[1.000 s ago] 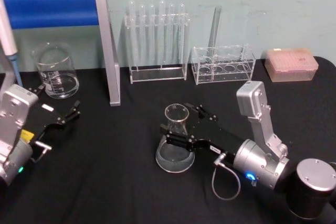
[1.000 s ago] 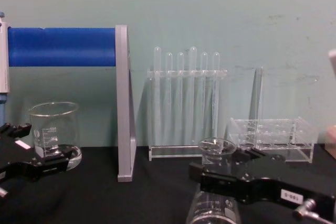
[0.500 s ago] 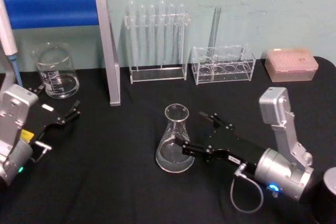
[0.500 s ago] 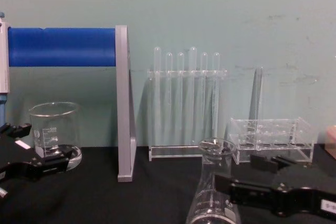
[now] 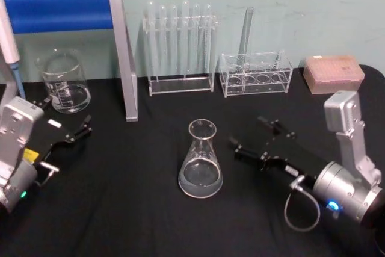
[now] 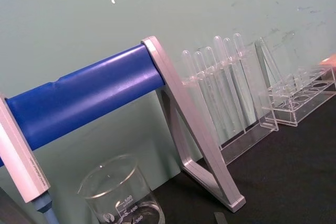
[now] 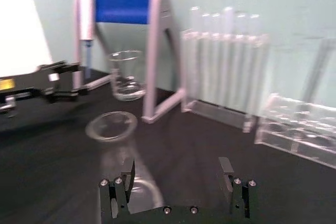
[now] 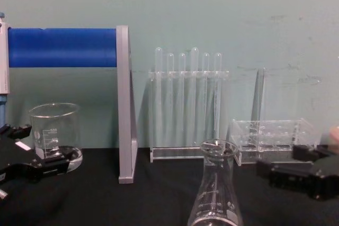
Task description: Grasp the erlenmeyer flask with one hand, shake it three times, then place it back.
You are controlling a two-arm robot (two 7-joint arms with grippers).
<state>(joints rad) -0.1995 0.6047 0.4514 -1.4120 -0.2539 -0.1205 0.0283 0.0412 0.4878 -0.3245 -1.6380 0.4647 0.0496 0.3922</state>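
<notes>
Flask [image 5: 201, 161] upright on the desk [image 5: 138, 209] near its middle, free of any grip. Right gripper [image 5: 257, 138] now well clear to the flask's right with fingers [image 7: 122, 186] spread apart, holding nothing; a second ago open round the flask's neck, half a second ago backing away, now withdrawn. Reads as the put-back done and the shaking over, so the task looks finished or nearly so; nothing left but parking the arm.

Left gripper [image 5: 66, 135] idle at the desk's left edge, fingers apart, unmoved across the frames, just in front of the beaker [image 5: 63, 82].

Around: blue-barred stand [image 5: 78, 10] at the back left with a pipette [image 5: 9, 46] hanging at its end; rack of test tubes [image 5: 180, 46] behind the flask; low clear rack [image 5: 255, 73] with one tall tube to its right; pink tip box [image 5: 334, 73] at the far right. All well apart from the flask. Nothing blocking the right arm's retreat, though its fingers pass not far in front of the low rack.
</notes>
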